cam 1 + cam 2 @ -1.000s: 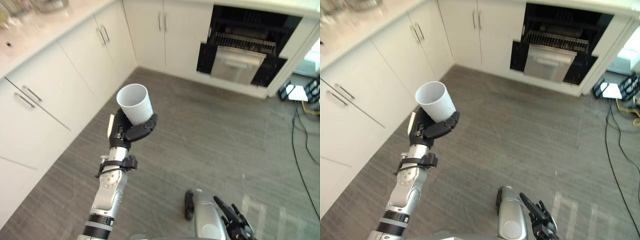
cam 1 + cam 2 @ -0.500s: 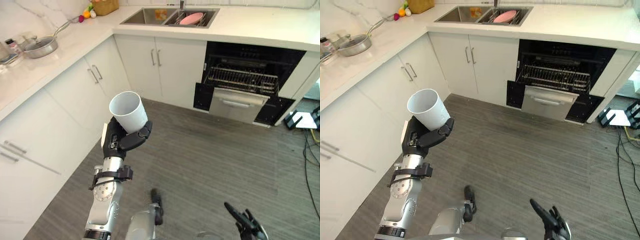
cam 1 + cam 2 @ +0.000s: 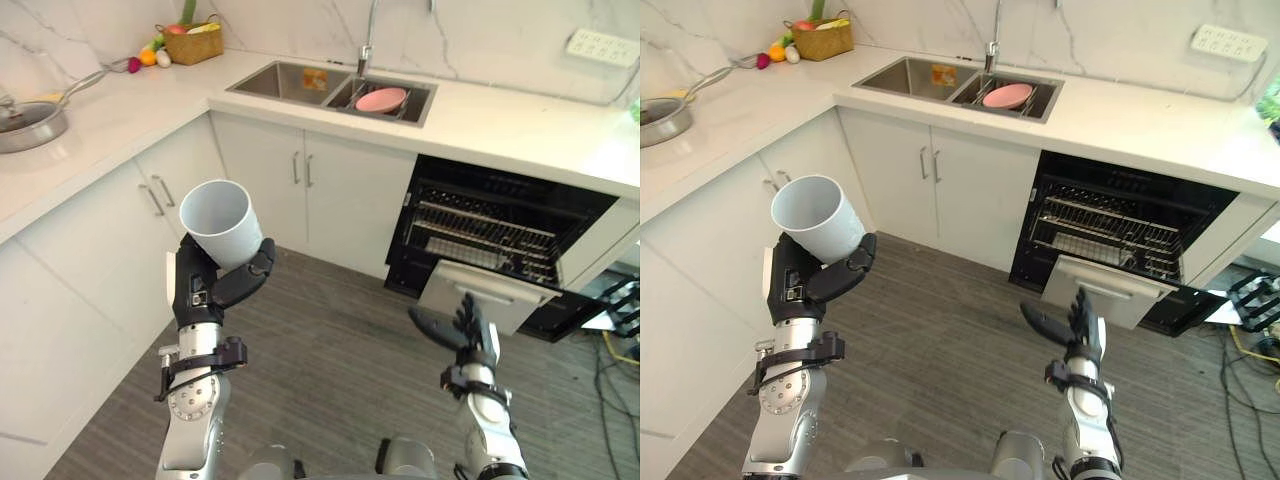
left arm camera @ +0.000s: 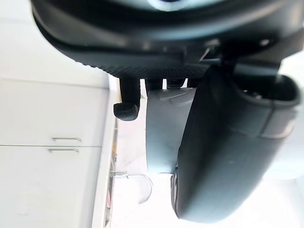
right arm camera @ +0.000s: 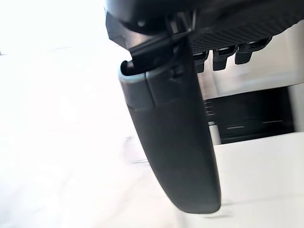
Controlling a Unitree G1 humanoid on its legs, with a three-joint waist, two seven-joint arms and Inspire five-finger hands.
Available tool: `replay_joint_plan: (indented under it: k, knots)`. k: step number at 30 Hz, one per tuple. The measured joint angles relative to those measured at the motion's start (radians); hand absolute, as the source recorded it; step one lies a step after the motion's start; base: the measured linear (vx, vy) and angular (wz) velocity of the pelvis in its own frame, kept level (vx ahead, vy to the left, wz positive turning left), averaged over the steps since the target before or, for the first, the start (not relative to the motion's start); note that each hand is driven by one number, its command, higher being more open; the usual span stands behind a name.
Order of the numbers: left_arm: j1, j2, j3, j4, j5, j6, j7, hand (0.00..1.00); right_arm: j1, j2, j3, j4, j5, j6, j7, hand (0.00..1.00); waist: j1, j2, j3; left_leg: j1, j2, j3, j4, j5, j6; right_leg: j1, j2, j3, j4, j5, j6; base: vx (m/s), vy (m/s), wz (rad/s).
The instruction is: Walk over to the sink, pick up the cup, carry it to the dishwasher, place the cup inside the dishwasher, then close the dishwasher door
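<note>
In the left eye view one white cup (image 3: 222, 225) is seen gripped in the left hand (image 3: 200, 287) above the grey floor (image 3: 340, 340), near a white desk (image 3: 500, 115) with one sink (image 3: 290, 82) set in it and one open dishwasher (image 3: 500, 230) beneath; in the right wrist view the right hand (image 5: 175, 142) is shown with straight, relaxed fingers.
</note>
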Motion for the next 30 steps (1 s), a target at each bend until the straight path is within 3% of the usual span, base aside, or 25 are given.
replay_joint_plan:
  k: [1, 2, 3, 5, 6, 7, 9, 10, 11, 13, 14, 15, 16, 17, 18, 20, 23, 26, 27, 30]
  knots:
    - [-0.003, 0.007, 0.000, 0.004, 0.003, -0.001, 0.005, 0.00, 0.004, -0.003, -0.005, -0.027, -0.006, -0.013, 0.001, 1.00, -0.006, -0.007, -0.004, 0.016, -0.002, -0.006, 0.005, -0.016, -0.013, -0.009, 0.003, 0.004, -0.063, 0.033, -0.011, 0.41, -0.173, 0.30]
    - [-0.004, 0.013, 0.000, 0.018, 0.015, -0.001, 0.017, 0.00, 0.018, -0.015, -0.014, -0.066, -0.012, -0.031, 0.003, 1.00, -0.027, -0.017, -0.014, 0.057, -0.001, -0.032, 0.025, -0.060, -0.033, 0.010, 0.020, 0.030, -0.082, 0.148, -0.064, 0.49, -0.188, 0.39]
    - [-0.002, -0.005, -0.004, 0.039, 0.016, -0.003, 0.024, 0.00, 0.028, -0.036, -0.028, -0.071, -0.014, -0.036, 0.005, 1.00, -0.044, 0.013, -0.034, 0.087, 0.025, -0.050, 0.027, -0.082, -0.046, 0.028, 0.038, 0.022, -0.042, 0.121, -0.067, 0.52, -0.184, 0.35]
    - [-0.007, -0.017, -0.013, 0.048, 0.015, -0.003, 0.031, 0.00, 0.032, -0.044, -0.044, -0.071, -0.014, -0.028, 0.007, 1.00, -0.049, 0.039, -0.056, 0.069, 0.051, -0.061, 0.079, -0.071, -0.045, 0.032, 0.053, 0.006, -0.032, 0.076, -0.074, 0.50, -0.140, 0.14]
    - [-0.017, -0.018, -0.023, 0.049, 0.015, -0.002, 0.033, 0.00, 0.036, -0.045, -0.056, -0.070, -0.013, -0.018, 0.007, 1.00, -0.051, 0.051, -0.056, 0.029, 0.077, -0.067, 0.165, -0.046, -0.053, 0.047, 0.063, -0.011, -0.035, 0.058, -0.080, 0.45, -0.140, 0.22]
    - [-0.032, -0.021, -0.041, 0.058, 0.015, 0.000, 0.031, 0.00, 0.040, -0.045, -0.069, -0.061, -0.012, 0.007, 0.006, 1.00, -0.054, 0.065, -0.048, -0.022, 0.119, -0.066, 0.308, 0.031, -0.077, 0.095, 0.080, -0.031, -0.056, 0.038, -0.085, 0.40, -0.146, 0.22]
    - [-0.034, -0.032, -0.072, 0.086, 0.015, 0.008, 0.027, 0.00, 0.056, -0.043, -0.069, -0.058, -0.013, 0.036, 0.001, 1.00, -0.053, 0.085, -0.036, -0.082, 0.184, -0.060, 0.503, 0.198, -0.086, 0.217, 0.106, -0.042, -0.138, 0.030, -0.087, 0.41, -0.084, 0.03]
    - [-0.034, -0.032, -0.089, 0.098, 0.015, 0.015, 0.022, 0.00, 0.072, -0.033, -0.069, -0.062, -0.013, 0.036, 0.001, 1.00, -0.052, 0.085, -0.037, -0.112, 0.202, -0.035, 0.550, 0.182, -0.075, 0.283, 0.107, -0.041, -0.197, 0.033, -0.082, 0.41, -0.012, -0.10]
    - [-0.036, -0.032, -0.092, 0.098, 0.015, 0.015, 0.010, 0.00, 0.085, -0.026, -0.070, -0.067, -0.014, 0.030, 0.001, 1.00, -0.052, 0.078, -0.041, -0.149, 0.206, -0.009, 0.512, 0.151, -0.061, 0.318, 0.098, -0.039, -0.246, 0.039, -0.071, 0.33, 0.016, -0.12]
    - [-0.045, -0.033, -0.090, 0.097, 0.015, 0.015, 0.000, 0.00, 0.094, -0.020, -0.075, -0.070, -0.017, 0.028, -0.003, 1.00, -0.051, 0.079, -0.050, -0.182, 0.190, 0.009, 0.357, 0.121, -0.065, 0.343, 0.077, -0.032, -0.283, 0.047, -0.058, 0.32, 0.077, -0.08]
    - [-0.052, -0.035, -0.090, 0.094, 0.014, 0.015, -0.005, 0.00, 0.100, -0.015, -0.085, -0.072, -0.026, 0.028, -0.014, 1.00, -0.050, 0.081, -0.055, -0.194, 0.159, -0.007, 0.168, 0.122, -0.070, 0.345, 0.056, -0.028, -0.296, 0.051, -0.051, 0.35, 0.167, -0.06]
    - [-0.056, -0.040, -0.090, 0.091, 0.014, 0.014, -0.014, 0.00, 0.108, -0.017, -0.092, -0.074, -0.035, 0.028, -0.024, 1.00, -0.049, 0.088, -0.059, -0.189, 0.124, -0.053, -0.042, 0.168, -0.072, 0.344, 0.040, -0.019, -0.296, 0.051, -0.047, 0.26, 0.170, -0.07]
    - [-0.055, -0.043, -0.090, 0.090, 0.014, 0.014, -0.018, 0.00, 0.113, -0.021, -0.096, -0.074, -0.035, 0.028, -0.030, 1.00, -0.048, 0.099, -0.066, -0.184, 0.115, -0.083, -0.144, 0.239, -0.064, 0.342, 0.041, -0.011, -0.295, 0.050, -0.037, 0.25, 0.220, -0.26]
    - [-0.051, -0.052, -0.085, 0.084, 0.014, 0.013, -0.022, 0.00, 0.115, -0.027, -0.100, -0.071, -0.035, 0.029, -0.038, 1.00, -0.040, 0.120, -0.085, -0.177, 0.111, -0.149, -0.242, 0.405, -0.124, 0.335, 0.051, 0.026, -0.299, 0.030, 0.014, 0.23, 0.204, -0.30]
    - [-0.049, -0.051, -0.075, 0.089, 0.012, 0.013, -0.029, 0.00, 0.115, -0.014, -0.099, -0.061, -0.035, 0.030, -0.040, 1.00, -0.042, 0.095, -0.092, -0.167, 0.075, -0.148, -0.248, 0.395, -0.117, 0.337, 0.026, 0.063, -0.320, 0.021, 0.034, 0.20, 0.196, -0.29]
    - [-0.046, -0.044, -0.056, 0.090, 0.013, 0.012, -0.032, 0.00, 0.106, -0.008, -0.098, -0.060, -0.033, 0.029, -0.037, 1.00, -0.041, 0.074, -0.089, -0.165, 0.041, -0.183, -0.236, 0.384, -0.109, 0.333, 0.008, 0.128, -0.336, 0.022, 0.045, 0.13, 0.126, -0.29]
    - [-0.038, -0.039, -0.026, 0.088, 0.015, 0.011, -0.010, 0.00, 0.078, -0.007, -0.071, -0.058, -0.030, 0.029, -0.021, 1.00, -0.044, 0.074, -0.089, -0.135, 0.039, -0.182, -0.248, 0.352, -0.113, 0.325, 0.011, 0.196, -0.357, 0.042, 0.076, 0.05, 0.080, -0.57]
    - [-0.040, -0.046, -0.063, 0.087, 0.024, 0.010, 0.011, 0.00, 0.078, 0.002, -0.063, -0.059, 0.057, 0.021, 0.035, 1.00, -0.049, 0.071, -0.092, -0.075, 0.043, -0.120, -0.302, 0.349, -0.114, 0.334, 0.016, 0.248, -0.389, 0.065, 0.081, -0.02, 0.050, -0.54]
    - [-0.173, -0.061, -0.155, 0.093, 0.037, 0.011, 0.080, 0.00, 0.107, 0.049, 0.052, -0.077, 0.262, 0.001, 0.230, 1.00, -0.095, 0.039, -0.121, 0.010, 0.034, -0.067, -0.520, 0.464, -0.110, 0.350, 0.022, 0.251, -0.520, 0.167, 0.097, -0.01, 0.008, -0.16]
    - [-0.173, -0.061, -0.155, 0.093, 0.037, 0.011, 0.080, 0.00, 0.107, 0.049, 0.052, -0.077, 0.262, 0.001, 0.230, 1.00, -0.095, 0.039, -0.121, 0.010, 0.034, -0.067, -0.520, 0.464, -0.110, 0.350, 0.022, 0.251, -0.520, 0.167, 0.097, 0.00, 0.000, 0.00]
